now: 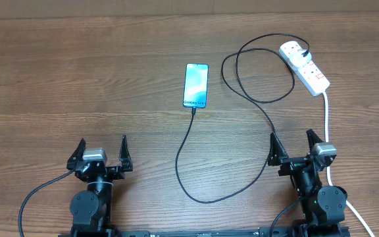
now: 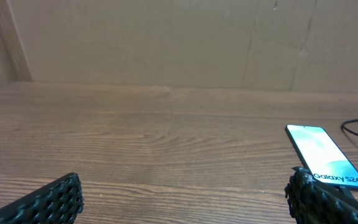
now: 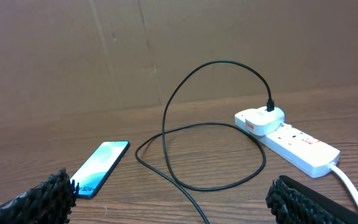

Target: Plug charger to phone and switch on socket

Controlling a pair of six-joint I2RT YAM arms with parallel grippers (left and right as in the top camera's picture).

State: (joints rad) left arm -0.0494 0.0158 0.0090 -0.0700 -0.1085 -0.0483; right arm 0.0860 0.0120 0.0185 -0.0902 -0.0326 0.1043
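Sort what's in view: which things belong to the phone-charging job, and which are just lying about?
Job: phone, black charger cable, white plug adapter, power strip.
Not the job: wooden table, cardboard wall. No stray items seen.

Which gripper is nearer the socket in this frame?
Right. The right gripper sits almost straight in front of the socket, apart from it, jaws open. The left gripper sits far off to the other side, beyond the phone, jaws also open.
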